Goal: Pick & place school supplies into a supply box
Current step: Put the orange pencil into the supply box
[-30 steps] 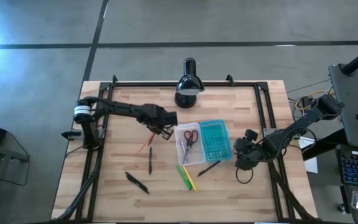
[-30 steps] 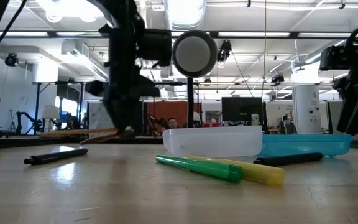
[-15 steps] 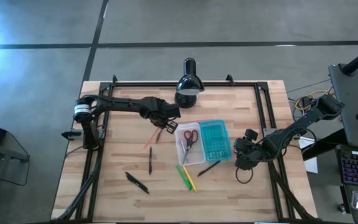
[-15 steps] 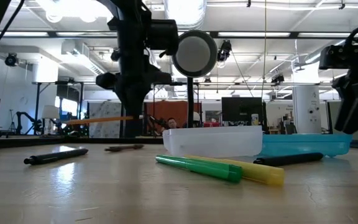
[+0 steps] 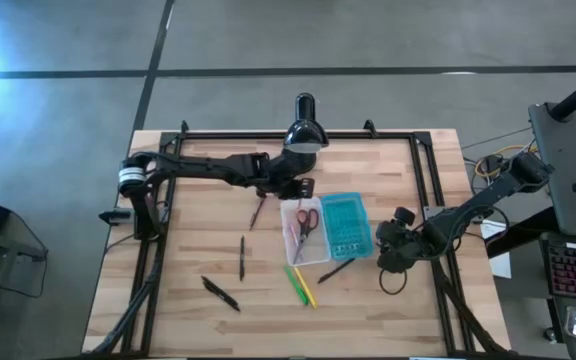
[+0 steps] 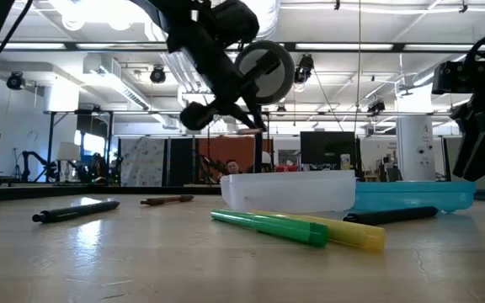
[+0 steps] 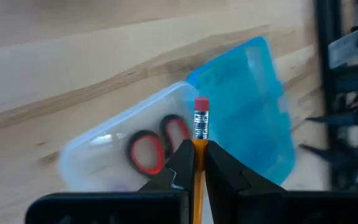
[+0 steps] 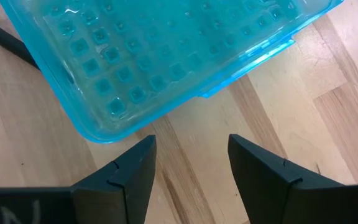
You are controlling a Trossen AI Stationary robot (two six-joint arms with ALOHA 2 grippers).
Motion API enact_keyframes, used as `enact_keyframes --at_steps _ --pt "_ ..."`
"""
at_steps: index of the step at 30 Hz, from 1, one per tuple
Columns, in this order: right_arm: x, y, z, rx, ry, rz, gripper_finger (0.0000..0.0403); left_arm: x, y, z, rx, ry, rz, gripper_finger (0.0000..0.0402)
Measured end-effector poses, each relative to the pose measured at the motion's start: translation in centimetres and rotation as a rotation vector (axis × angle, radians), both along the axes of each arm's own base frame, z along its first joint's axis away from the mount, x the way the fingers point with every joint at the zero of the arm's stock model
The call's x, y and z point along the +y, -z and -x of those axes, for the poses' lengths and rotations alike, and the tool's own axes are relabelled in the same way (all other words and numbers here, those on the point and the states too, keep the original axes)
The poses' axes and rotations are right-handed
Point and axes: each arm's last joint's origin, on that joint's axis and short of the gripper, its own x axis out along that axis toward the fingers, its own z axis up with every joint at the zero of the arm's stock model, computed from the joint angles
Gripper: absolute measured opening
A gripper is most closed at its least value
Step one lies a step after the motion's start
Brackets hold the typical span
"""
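Above the box's (image 5: 323, 228) far end, near the desk's (image 5: 198, 185) middle, the left pincer (image 5: 303, 189) is clamped on an orange pencil (image 7: 199, 155), eraser end pointing out past the fingers. The box lies open: its clear tray holds the red-handled scissors (image 5: 305, 221), and the teal lid (image 5: 347, 225) lies flat on the side toward the right edge. A black lamp (image 5: 303, 133) stands at the far edge, just beyond the left pincer, its round head close over that arm in the low view. Loose on the desk are a dark pen (image 5: 256, 213) just left of the tray, a black pen (image 5: 242, 257) nearer the front, another black pen (image 5: 220, 293) toward the front left corner, a green marker (image 5: 294, 284) and a yellow marker (image 5: 307, 287) side by side off the tray's near end, and a black pen (image 5: 336, 269) beside the lid's near end. The right pincer (image 5: 396, 252) hangs with fingers spread just beside the lid, toward the right edge.
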Motion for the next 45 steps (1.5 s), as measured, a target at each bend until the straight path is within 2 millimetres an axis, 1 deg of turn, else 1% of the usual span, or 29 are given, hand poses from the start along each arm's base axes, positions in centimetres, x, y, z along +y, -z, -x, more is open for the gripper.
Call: enact_keyframes --at_steps 2,10,13,19,22,27,30,33,37,39,44,45 --pt "0.0 0.0 0.0 -0.001 0.002 -0.001 0.0192 0.0 0.2 -0.3 -0.015 -0.014 0.011 0.0003" --pt "0.0 0.0 0.0 0.0 0.003 -0.001 0.0192 0.1 2.5 -1.5 0.007 -0.006 0.042 0.0003" --pt "0.0 0.0 0.0 0.0 0.003 0.0 0.0192 -0.4 3.2 -1.8 0.02 0.005 0.046 0.0003" --pt "0.0 0.0 0.0 0.002 0.002 0.001 0.0192 -1.6 3.7 -2.8 0.004 0.036 0.033 0.0003" --pt "0.0 0.1 0.0 0.002 0.0 0.001 0.0192 -2.0 4.5 -3.5 0.021 0.057 0.009 0.0003" --pt "0.0 0.1 0.1 0.003 0.002 0.001 0.0192 -2.2 5.4 -4.8 0.036 0.097 -0.016 0.0003" --pt "0.0 0.1 0.1 0.003 0.002 0.001 0.0192 -2.1 5.7 -5.6 0.048 0.119 -0.028 0.0006" --pt "0.0 0.1 0.1 0.003 0.003 0.0 0.0192 -2.0 5.8 -6.0 0.088 0.149 -0.03 0.0018" --pt "0.0 0.1 0.1 0.003 0.002 0.0 0.0192 -2.1 6.3 -5.9 0.18 0.159 -0.011 0.0036" --pt "0.0 0.1 0.1 0.003 0.002 0.0 0.0192 -2.1 6.4 -5.8 0.191 0.157 -0.007 0.0044" --pt "-0.1 0.3 0.2 0.008 0.002 0.004 0.0192 -2.1 5.5 -5.8 0.164 0.152 -0.025 0.0059" --pt "-0.1 0.3 0.2 0.009 0.002 0.004 0.0192 -2.0 5.0 -5.6 0.156 0.148 -0.032 0.0062"
